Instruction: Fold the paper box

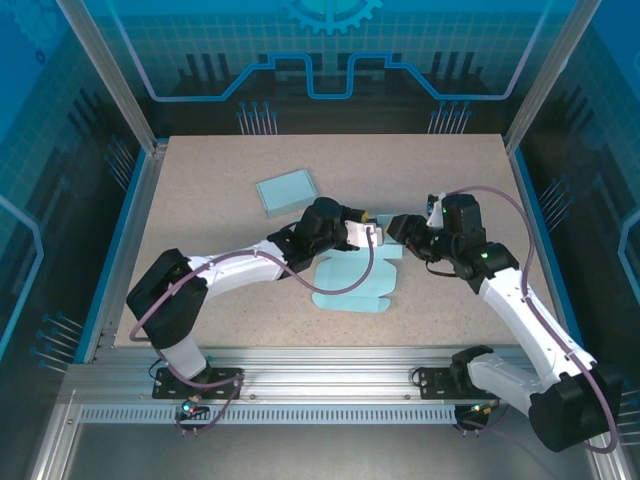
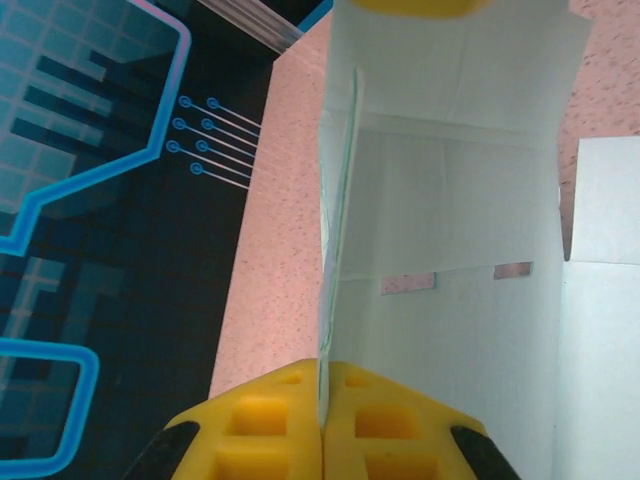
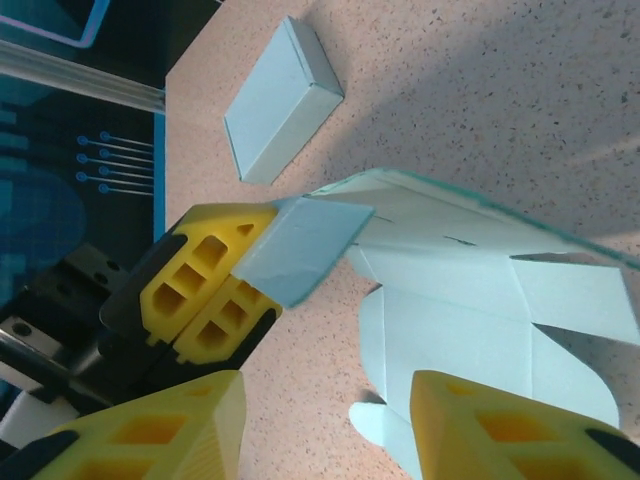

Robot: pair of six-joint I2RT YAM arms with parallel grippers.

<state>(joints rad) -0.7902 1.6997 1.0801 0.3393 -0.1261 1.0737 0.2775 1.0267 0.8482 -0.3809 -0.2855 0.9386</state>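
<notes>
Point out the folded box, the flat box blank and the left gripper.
folded box [image 1: 287, 190]: top external view, middle of its top face.
flat box blank [image 1: 350, 300]: top external view, its main panel.
left gripper [image 2: 323, 395]: left wrist view, seam between shut fingertips.

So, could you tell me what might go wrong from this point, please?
The left tool pinches only an edge of the flap, so it may slip out or tear if pulled. The open right tool hangs close to the left one; closing in could make them collide. The rest of the sheet lies unheld on the table, so it might slide instead of creasing.
</notes>
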